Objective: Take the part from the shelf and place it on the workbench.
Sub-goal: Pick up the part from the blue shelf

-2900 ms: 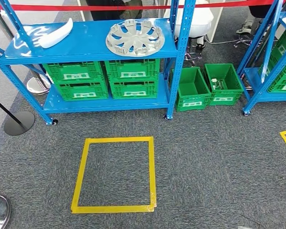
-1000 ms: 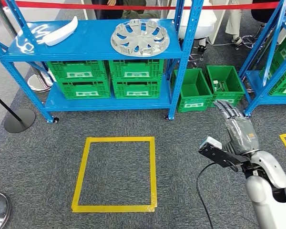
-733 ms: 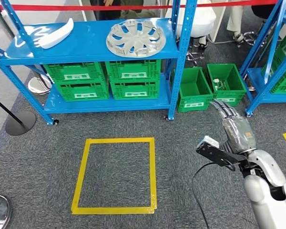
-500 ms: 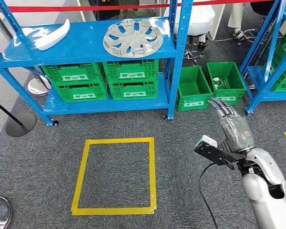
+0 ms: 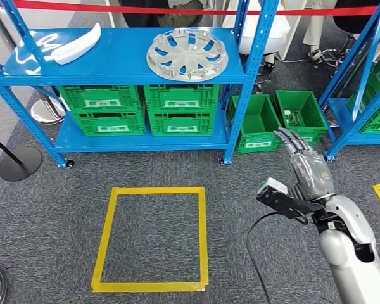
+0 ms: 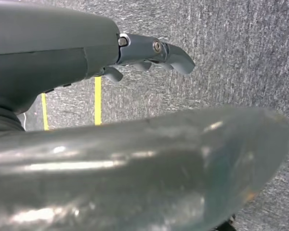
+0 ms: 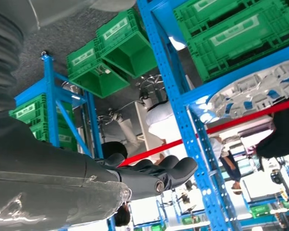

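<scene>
The silver, round, spoked plastic wheel cover (image 5: pixel 187 54) lies flat on the top board of the blue metal shelf rack (image 5: pixel 126 60), toward the end nearer the rack's front upright. At the far end of the same board from the wheel cover lies a white, curved plastic trim piece (image 5: pixel 77 45). Below the wheel cover, on the rack's lower board, four green plastic crates (image 5: pixel 142 107) stand stacked two by two; what they hold cannot be made out. Beside the rack on the grey carpet sit two open green plastic bins — the one nearer the rack (image 5: pixel 253 122) looks bare inside, the farther one (image 5: pixel 301 115) holds a few small pale parts too small to tell.

The right hand (image 5: pixel 304 167) hangs well apart from the wheel cover, lower and out in front of the two floor bins, fingers loosely stretched out, slightly curved and close together, holding nothing. The left hand (image 6: pixel 99 48) is seen from its wrist camera above the carpet, fingers extended and nothing in them — much of that picture is hidden by a blurred silvery surface.

In front of the rack a yellow tape square (image 5: pixel 151 238) marks the carpet. A second blue rack with green crates (image 5: pixel 370 82) is cut off at the picture's edge.
</scene>
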